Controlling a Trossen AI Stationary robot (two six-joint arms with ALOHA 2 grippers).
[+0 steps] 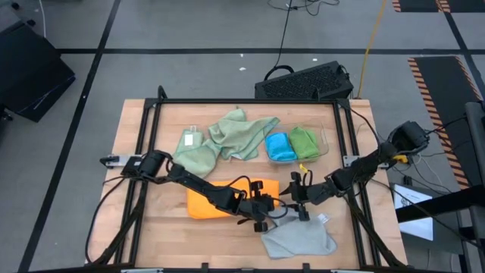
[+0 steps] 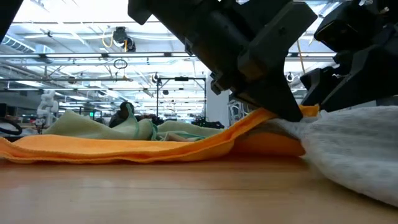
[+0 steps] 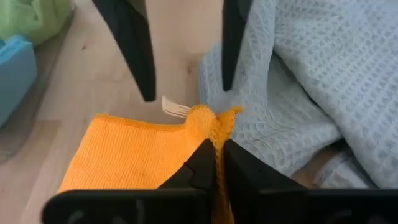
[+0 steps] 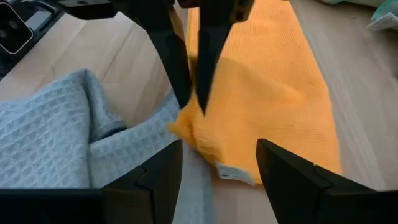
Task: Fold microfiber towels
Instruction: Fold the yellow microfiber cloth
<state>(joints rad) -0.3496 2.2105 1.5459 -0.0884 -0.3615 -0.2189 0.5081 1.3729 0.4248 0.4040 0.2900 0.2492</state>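
Left claw (image 3: 216, 163) pinched tight on orange towel (image 1: 216, 199) corner, mid-desk (image 1: 129, 129), right beside grey towel (image 1: 299, 239). Right claw (image 4: 214, 165) facing it, fingers spread wide, nothing between them, hovering just over same orange corner. Sage towels (image 1: 220, 140) bunched further back; blue (image 1: 280, 145) and green (image 1: 304, 142) ones sitting in tray (image 1: 324, 138).

left tool (image 3: 214, 163): pinched closed, low | right tool (image 4: 217, 163): fingers apart, facing it

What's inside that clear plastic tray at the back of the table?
The clear tray holds a bright blue towel and a bright green towel, both folded up. Anything beneath them is covered.
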